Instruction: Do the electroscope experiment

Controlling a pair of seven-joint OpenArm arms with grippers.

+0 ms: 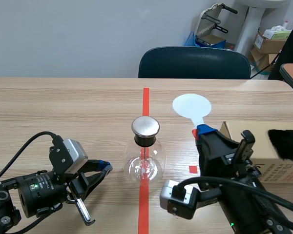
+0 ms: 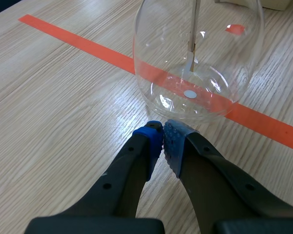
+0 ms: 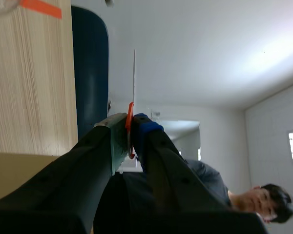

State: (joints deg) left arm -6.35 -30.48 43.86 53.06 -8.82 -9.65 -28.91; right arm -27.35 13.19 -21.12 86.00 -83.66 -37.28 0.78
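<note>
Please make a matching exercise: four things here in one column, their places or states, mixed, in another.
1 metal cap
2 white paddle
3 black fur
4 left gripper

A on the cardboard box
B shut, beside the flask
C held by the right gripper
D on top of the flask

Pairs: 1-D, 2-C, 3-A, 4-B

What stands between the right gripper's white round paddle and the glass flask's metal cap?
Nothing visible: open space separates the white round paddle in the right gripper from the silver metal cap on the glass flask.
</note>
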